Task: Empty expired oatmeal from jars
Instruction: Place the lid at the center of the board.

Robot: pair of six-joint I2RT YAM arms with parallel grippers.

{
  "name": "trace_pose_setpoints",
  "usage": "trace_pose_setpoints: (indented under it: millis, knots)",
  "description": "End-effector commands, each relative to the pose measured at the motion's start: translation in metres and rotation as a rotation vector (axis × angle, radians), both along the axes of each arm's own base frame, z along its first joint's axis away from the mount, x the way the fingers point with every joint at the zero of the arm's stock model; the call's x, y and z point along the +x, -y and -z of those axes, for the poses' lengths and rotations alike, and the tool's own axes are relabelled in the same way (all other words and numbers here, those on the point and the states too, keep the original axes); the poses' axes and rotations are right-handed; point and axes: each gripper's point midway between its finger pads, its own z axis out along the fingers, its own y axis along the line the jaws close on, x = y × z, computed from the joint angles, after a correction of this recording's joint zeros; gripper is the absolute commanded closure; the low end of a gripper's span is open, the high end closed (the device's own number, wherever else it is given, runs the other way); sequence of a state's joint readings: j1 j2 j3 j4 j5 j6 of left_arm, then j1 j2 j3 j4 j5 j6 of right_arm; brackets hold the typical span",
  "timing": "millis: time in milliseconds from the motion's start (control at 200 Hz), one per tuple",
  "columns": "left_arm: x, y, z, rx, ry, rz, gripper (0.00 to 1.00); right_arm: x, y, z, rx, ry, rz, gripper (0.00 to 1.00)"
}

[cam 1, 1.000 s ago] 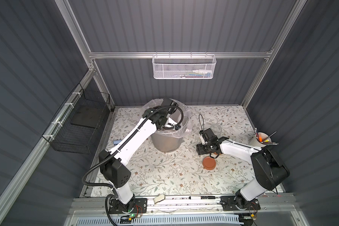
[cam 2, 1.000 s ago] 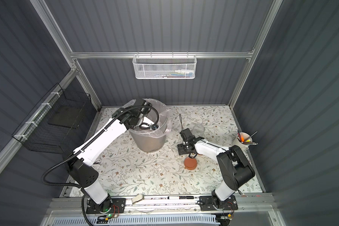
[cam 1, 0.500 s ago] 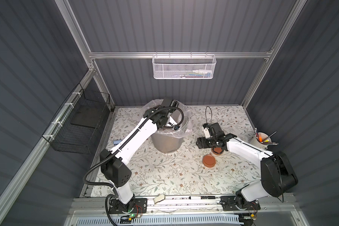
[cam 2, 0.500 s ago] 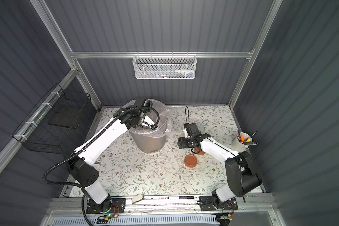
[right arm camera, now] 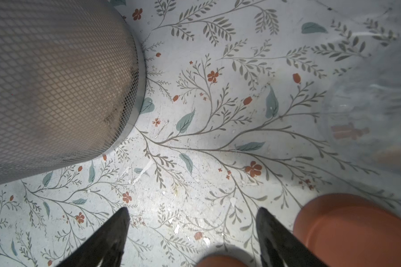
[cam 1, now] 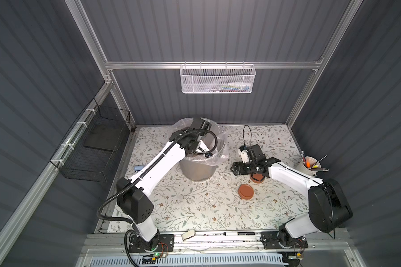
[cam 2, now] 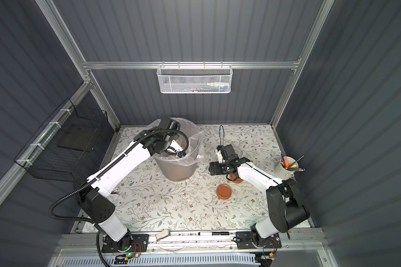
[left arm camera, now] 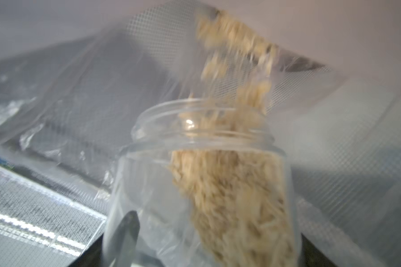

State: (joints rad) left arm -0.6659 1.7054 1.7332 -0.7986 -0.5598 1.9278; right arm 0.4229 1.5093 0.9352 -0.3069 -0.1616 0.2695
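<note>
Clear, round, wide-mouthed plastic jar [left arm camera: 202, 185], lid off, part-filled w/ pale beige flaky oatmeal [left arm camera: 232, 198] banked against one wall. Loose flakes are in the air just past the threaded rim; the view is blurred. The left gripper [left arm camera: 218, 242] has its jaws closed on the jar's lower body, one dark finger [left arm camera: 127, 228] against its wall. The jar is inside the grey mesh bin w/ clear plastic liner [cam 1: 196, 172], at the back of the floral-print tabletop [cam 1: 195, 208]. Room: dark grey ribbed walls, aluminium frame, white mesh basket [cam 1: 218, 79] on the back wall. The jar's long axis runs in line w/ the jaws, mouth facing away from them, toward the liner. Right gripper [right arm camera: 193, 215]: jaws wide apart, holding nothing, over bare tabletop btwn the bin & a flat round terracotta-orange lid [right arm camera: 357, 231]. A second clear jar [right arm camera: 368, 111] is near that lid.
</note>
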Motion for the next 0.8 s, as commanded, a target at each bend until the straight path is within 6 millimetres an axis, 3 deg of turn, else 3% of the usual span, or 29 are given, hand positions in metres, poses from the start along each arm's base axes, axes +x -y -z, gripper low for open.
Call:
trace_pose_setpoints:
  millis: [0,115,250,450,495,610,670,730,796]
  knots:
    - [-0.003,-0.001,-0.037,-0.050,0.077,0.013,1.00,0.001,0.000,-0.013,0.027,0.021,0.005,0.15]
    - [-0.002,-0.003,-0.059,-0.061,0.123,0.016,1.00,0.003,0.002,-0.016,0.036,0.028,0.013,0.15]
    - [-0.001,-0.001,-0.065,-0.064,0.140,0.025,1.00,0.005,0.002,-0.017,0.045,0.028,0.015,0.15]
    - [-0.008,0.005,-0.008,-0.040,0.023,0.045,1.00,0.005,0.000,-0.014,0.056,0.018,0.014,0.15]
    - [-0.004,0.005,-0.015,-0.038,0.044,0.040,1.00,0.005,0.000,-0.015,0.058,0.019,0.013,0.15]
    - [0.002,0.007,-0.063,-0.067,0.139,0.055,1.00,0.004,0.002,-0.013,0.056,0.018,0.016,0.15]
    - [0.001,0.006,-0.077,-0.072,0.164,0.057,1.00,0.005,0.003,-0.012,0.060,0.015,0.018,0.15]
    - [0.000,0.004,-0.073,-0.071,0.155,0.054,1.00,0.006,0.002,-0.012,0.067,0.016,0.018,0.15]
    - [-0.004,0.005,-0.047,-0.062,0.103,0.055,1.00,0.008,0.000,-0.013,0.077,0.016,0.016,0.15]
